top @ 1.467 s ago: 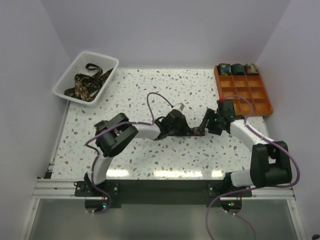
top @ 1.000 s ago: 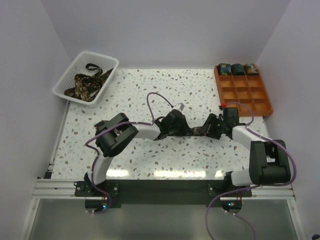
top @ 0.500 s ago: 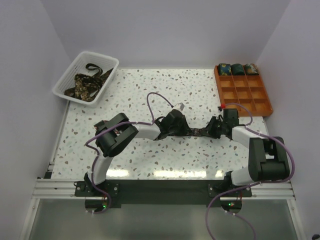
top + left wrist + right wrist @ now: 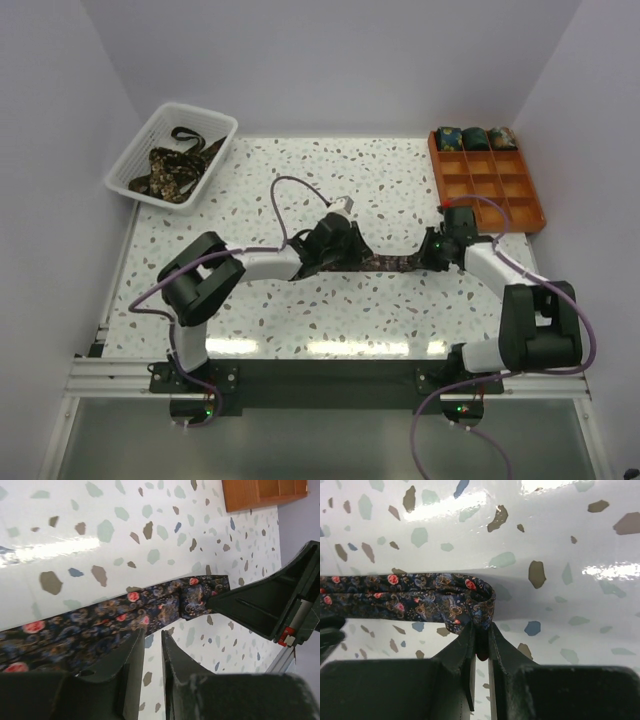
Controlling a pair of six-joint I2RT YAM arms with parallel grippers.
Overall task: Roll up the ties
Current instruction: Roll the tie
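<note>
Now | left claw [image 4: 153, 636] low, slightly apart over tie [image 4: 100, 617] | right claw [image 4: 481, 631] pinching its folded end

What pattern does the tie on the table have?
The tie is dark navy with red flowers and swirls; clearest in right wrist view.

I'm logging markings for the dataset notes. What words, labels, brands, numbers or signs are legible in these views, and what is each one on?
No text can be read in any view.
White tag: too small to read.
Tie: floral print only, no label showing.
Orange tray and white basket: no markings visible.
</note>
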